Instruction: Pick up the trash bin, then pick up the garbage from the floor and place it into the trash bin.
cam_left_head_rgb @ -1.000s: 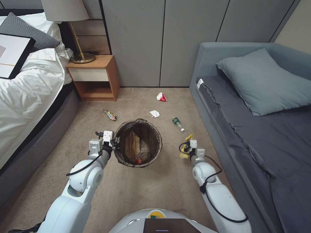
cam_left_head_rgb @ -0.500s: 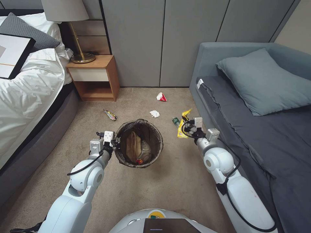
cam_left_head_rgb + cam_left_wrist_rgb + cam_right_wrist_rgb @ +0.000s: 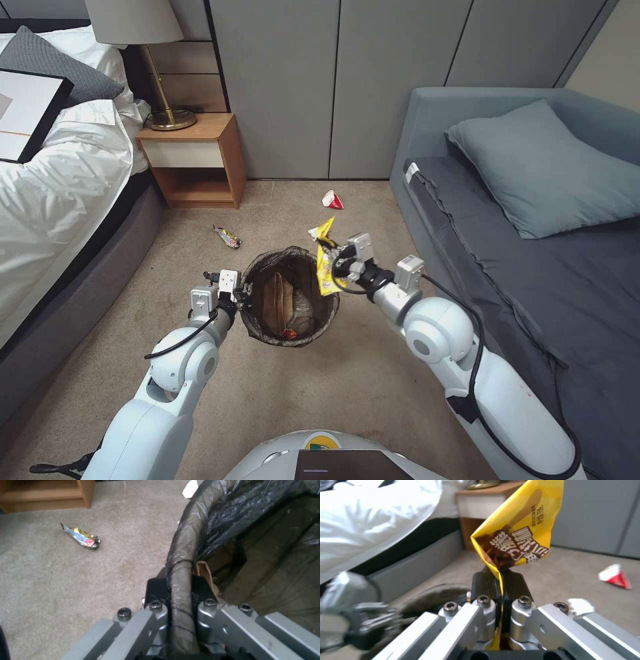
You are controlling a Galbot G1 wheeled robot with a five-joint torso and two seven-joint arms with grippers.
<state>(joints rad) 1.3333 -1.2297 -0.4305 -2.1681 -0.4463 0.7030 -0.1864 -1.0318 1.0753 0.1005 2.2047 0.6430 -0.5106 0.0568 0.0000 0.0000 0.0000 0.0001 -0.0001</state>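
The trash bin [image 3: 265, 331], a round bucket lined with a dark bag, hangs just above the carpet. My left gripper [image 3: 243, 294] is shut on its left rim [image 3: 181, 555], one finger inside and one outside. A tan paper bag [image 3: 275, 300] and a tiny red wrapper [image 3: 287, 332] lie inside. My right gripper [image 3: 339, 265] is shut on a yellow snack wrapper [image 3: 324, 263] [image 3: 516, 535], held upright over the bin's right rim. On the floor lie a red-and-white packet [image 3: 333, 199] [image 3: 615, 576], a shiny wrapper [image 3: 227, 236] [image 3: 81, 536] and a white tissue [image 3: 581, 603].
A bed with white linen [image 3: 53, 193] runs along the left, with a wooden nightstand [image 3: 193, 157] and lamp beside it. A grey sofa [image 3: 533, 253] with a pillow lines the right. Grey wardrobe doors [image 3: 333, 87] close the back. Open carpet lies between them.
My right gripper has lifted the yellow wrapper off the floor by the sofa and swung it left, up over the bin's right rim. The left arm and bin barely shifted.
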